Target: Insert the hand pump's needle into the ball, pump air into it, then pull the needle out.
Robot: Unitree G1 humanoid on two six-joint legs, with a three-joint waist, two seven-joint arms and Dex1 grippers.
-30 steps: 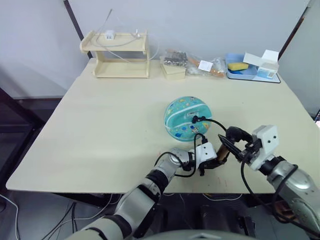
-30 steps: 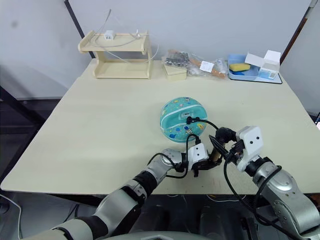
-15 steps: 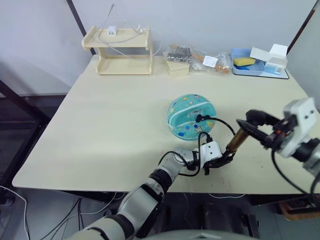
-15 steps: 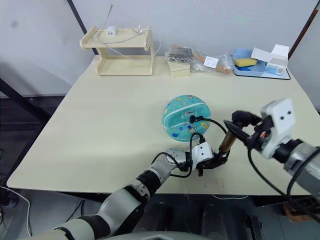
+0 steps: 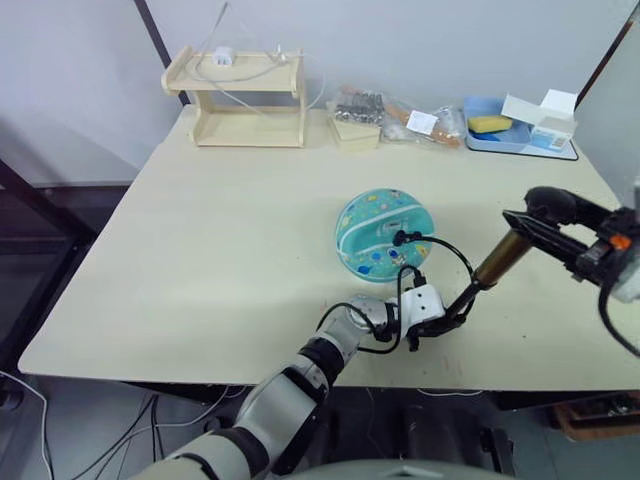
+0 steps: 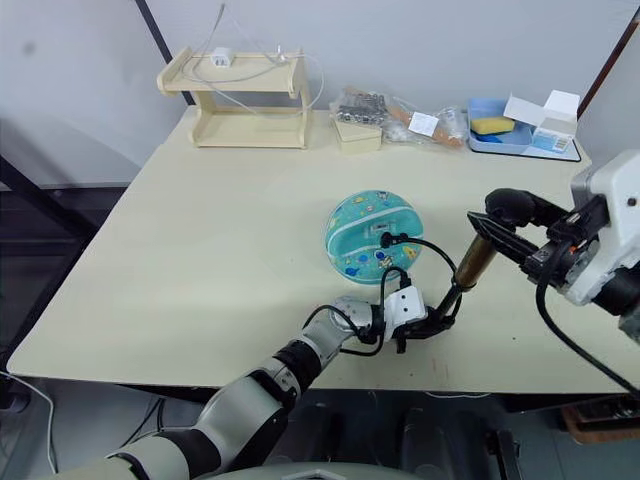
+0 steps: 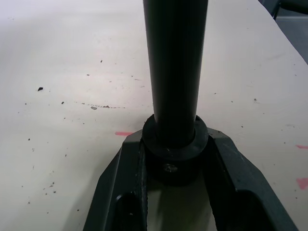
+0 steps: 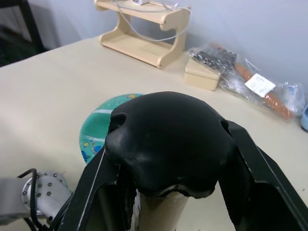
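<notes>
The teal ball (image 5: pixel 381 233) rests mid-table. A small black fitting (image 5: pixel 399 238) sits against its side; the needle itself is hidden there. From it a thin black hose (image 5: pixel 445 250) loops down to the hand pump (image 5: pixel 502 259). The pump slants up to the right, a black rod below its brass cylinder. My left gripper (image 5: pixel 448 321) lies low on the table, shut on the pump's black lower end (image 7: pixel 175 144). My right gripper (image 6: pixel 497 219) is raised at the right, shut on the black handle (image 8: pixel 168 139).
Along the table's far edge stand a wooden shelf (image 5: pixel 240 95) with cables, a small wooden box (image 5: pixel 350 137), plastic bags of parts (image 5: pixel 400 118), and a blue tray (image 5: pixel 478 141) with a yellow sponge and a white box (image 5: pixel 548 108). The table's near edge runs just below my left gripper.
My right gripper has risen and swung right with the handle, drawing the brass cylinder away from the left gripper and lengthening the pump. The left gripper and ball have stayed put.
</notes>
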